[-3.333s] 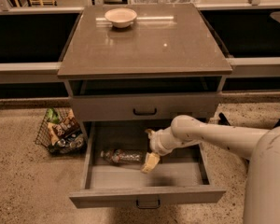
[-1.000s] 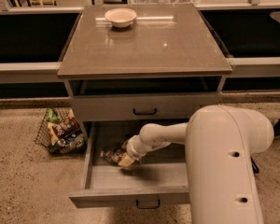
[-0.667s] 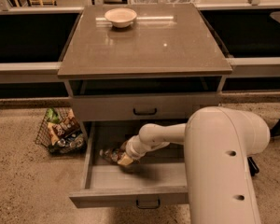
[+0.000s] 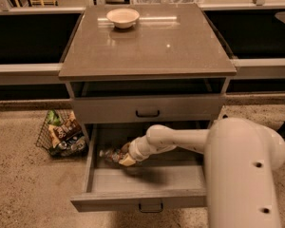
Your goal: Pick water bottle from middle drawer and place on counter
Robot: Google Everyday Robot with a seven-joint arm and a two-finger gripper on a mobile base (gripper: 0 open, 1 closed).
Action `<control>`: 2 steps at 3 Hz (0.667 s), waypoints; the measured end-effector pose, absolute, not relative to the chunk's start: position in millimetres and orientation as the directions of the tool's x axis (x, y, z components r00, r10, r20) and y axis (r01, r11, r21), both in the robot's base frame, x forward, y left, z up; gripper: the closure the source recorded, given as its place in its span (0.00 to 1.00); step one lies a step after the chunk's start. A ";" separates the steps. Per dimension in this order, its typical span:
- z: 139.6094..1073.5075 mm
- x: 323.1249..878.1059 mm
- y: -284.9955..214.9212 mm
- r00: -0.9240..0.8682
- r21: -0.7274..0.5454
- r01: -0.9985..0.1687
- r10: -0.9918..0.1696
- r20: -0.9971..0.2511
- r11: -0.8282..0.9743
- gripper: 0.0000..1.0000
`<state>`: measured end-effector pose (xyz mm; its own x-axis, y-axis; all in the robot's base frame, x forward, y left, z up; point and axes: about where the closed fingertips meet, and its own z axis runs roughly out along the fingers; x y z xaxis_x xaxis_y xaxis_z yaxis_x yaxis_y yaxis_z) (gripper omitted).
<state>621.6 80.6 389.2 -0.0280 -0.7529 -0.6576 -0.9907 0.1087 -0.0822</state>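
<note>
The middle drawer (image 4: pixel 137 201) is pulled open below the shut upper drawer front. The water bottle (image 4: pixel 110 154) lies on its side on the drawer floor near the left wall, partly hidden by my hand. My gripper (image 4: pixel 126 158) reaches down into the drawer from the right and sits right at the bottle's right end. The counter (image 4: pixel 180 51) forms the glossy top of the cabinet, well above the gripper.
A white bowl (image 4: pixel 123 17) stands at the back left of the counter. A wire basket (image 4: pixel 61 134) with snack packets sits on the floor left of the cabinet. My big arm casing (image 4: pixel 242 175) fills the lower right. The upper drawer front (image 4: pixel 147 109) overhangs the drawer's back.
Since 3.3 s ago the gripper has moved left across the drawer to the bottle. In the last second it has barely moved; the bottle lies where it was.
</note>
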 end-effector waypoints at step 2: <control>509.9 582.5 63.3 0.206 -0.307 -0.949 -0.583 -0.786 0.079 1.00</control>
<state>582.5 63.3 509.9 0.2056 -0.5829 -0.7861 -0.9486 0.0787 -0.3065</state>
